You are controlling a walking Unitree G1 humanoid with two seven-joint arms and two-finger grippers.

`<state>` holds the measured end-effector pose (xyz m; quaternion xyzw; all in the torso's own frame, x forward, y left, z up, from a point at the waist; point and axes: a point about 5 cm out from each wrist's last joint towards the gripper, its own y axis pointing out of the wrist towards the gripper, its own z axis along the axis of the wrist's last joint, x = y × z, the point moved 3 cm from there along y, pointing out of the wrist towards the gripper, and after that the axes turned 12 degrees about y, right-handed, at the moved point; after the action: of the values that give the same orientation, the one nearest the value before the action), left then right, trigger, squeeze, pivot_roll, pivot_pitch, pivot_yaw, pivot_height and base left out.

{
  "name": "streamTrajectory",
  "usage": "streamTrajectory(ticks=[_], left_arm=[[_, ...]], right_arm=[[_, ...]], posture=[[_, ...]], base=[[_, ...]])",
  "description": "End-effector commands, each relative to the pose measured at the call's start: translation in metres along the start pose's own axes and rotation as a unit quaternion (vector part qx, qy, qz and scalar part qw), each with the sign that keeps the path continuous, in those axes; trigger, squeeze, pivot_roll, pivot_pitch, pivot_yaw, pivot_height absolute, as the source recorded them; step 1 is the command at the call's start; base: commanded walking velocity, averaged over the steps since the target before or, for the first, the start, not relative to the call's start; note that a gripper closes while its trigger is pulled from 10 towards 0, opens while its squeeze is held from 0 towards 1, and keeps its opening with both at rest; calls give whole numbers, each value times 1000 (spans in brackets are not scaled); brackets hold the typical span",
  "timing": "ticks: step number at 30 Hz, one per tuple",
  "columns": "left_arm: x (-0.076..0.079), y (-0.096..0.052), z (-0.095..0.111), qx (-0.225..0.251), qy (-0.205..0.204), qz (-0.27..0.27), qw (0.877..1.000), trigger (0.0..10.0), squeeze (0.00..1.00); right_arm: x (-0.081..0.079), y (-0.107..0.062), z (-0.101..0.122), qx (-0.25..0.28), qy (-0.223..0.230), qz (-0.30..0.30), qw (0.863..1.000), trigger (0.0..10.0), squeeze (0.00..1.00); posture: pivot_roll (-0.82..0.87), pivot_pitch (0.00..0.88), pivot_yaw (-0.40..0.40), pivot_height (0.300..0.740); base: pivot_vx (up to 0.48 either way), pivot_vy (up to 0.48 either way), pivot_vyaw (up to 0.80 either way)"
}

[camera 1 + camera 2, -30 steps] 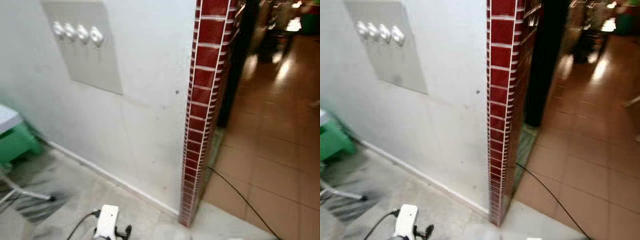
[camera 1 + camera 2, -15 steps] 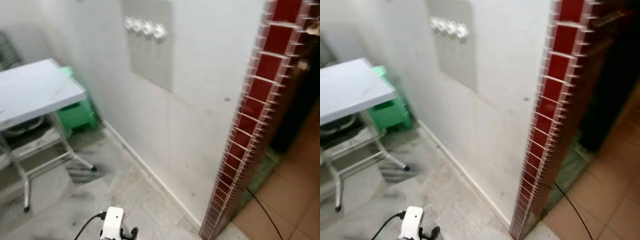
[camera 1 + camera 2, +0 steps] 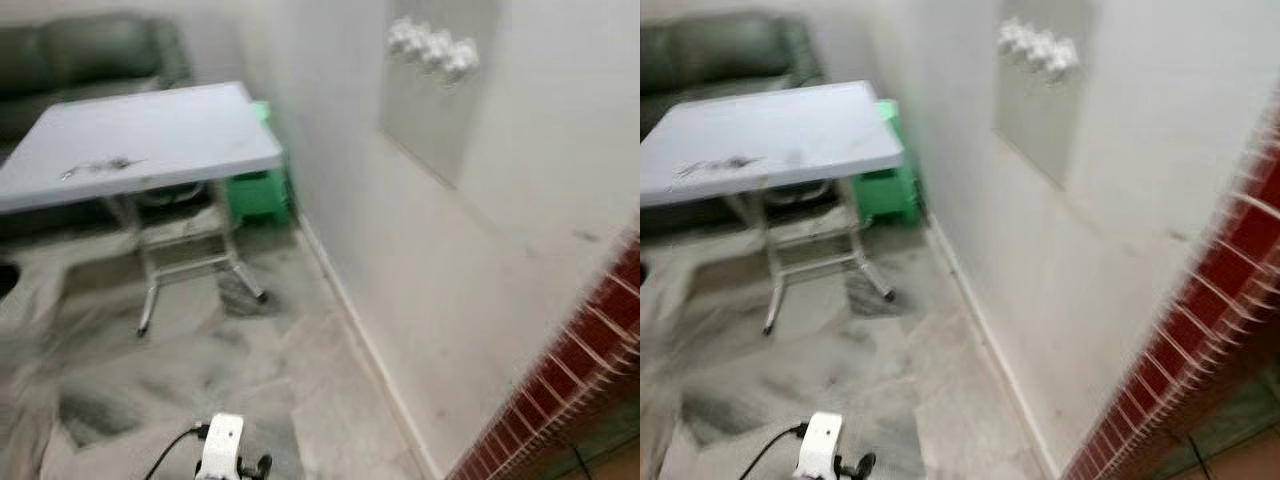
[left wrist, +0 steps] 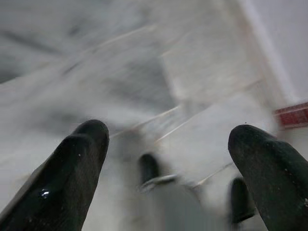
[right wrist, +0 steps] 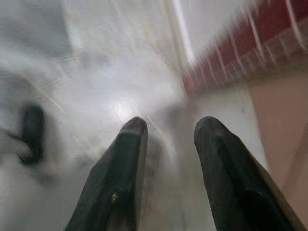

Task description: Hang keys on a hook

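Overhead, a row of white hooks (image 3: pixel 433 49) sits on a grey panel (image 3: pixel 432 120) fixed to the white wall (image 3: pixel 520 260), well above the floor. Left of it stands a white folding table, the surface (image 3: pixel 140 135), with a small dark cluster that may be the keys (image 3: pixel 98 166) lying near its left edge; blur keeps me from telling for sure. A green stool (image 3: pixel 257 195) is tucked between the surface's far corner and the wall, and a dark sofa (image 3: pixel 85 55) lies behind. Red brick tiling (image 3: pixel 570 400) edges the wall's corner at the right. The left gripper (image 4: pixel 168 139) hangs over the marble floor (image 3: pixel 200 380) with its fingers spread wide, holding nothing. The right gripper (image 5: pixel 166 127) hangs released too, its fingers a little apart over the floor near the brick.
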<state>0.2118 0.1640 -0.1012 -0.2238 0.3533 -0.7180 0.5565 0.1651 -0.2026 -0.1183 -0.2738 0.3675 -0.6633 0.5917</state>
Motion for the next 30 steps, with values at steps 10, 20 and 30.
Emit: streamTrajectory(ticks=[10,20,30], left_arm=[[7,3,10,13,1,-7,1000,10000,0],[7,4,12,16,-1,-7,1000,10000,0],[7,4,11,15,-2,-6,1000,10000,0]], right_arm=[[5,-3,-9,-14,-6,-2,1000,10000,0],[6,-3,-8,-14,-16,-3,1000,10000,0],[5,-3,-8,-8,56,6,998,10000,1000]], posture=[[-57,0,9,740],[-55,0,6,740],[-52,0,4,740]], base=[[0,0,800],[0,0,800],[0,0,384]])
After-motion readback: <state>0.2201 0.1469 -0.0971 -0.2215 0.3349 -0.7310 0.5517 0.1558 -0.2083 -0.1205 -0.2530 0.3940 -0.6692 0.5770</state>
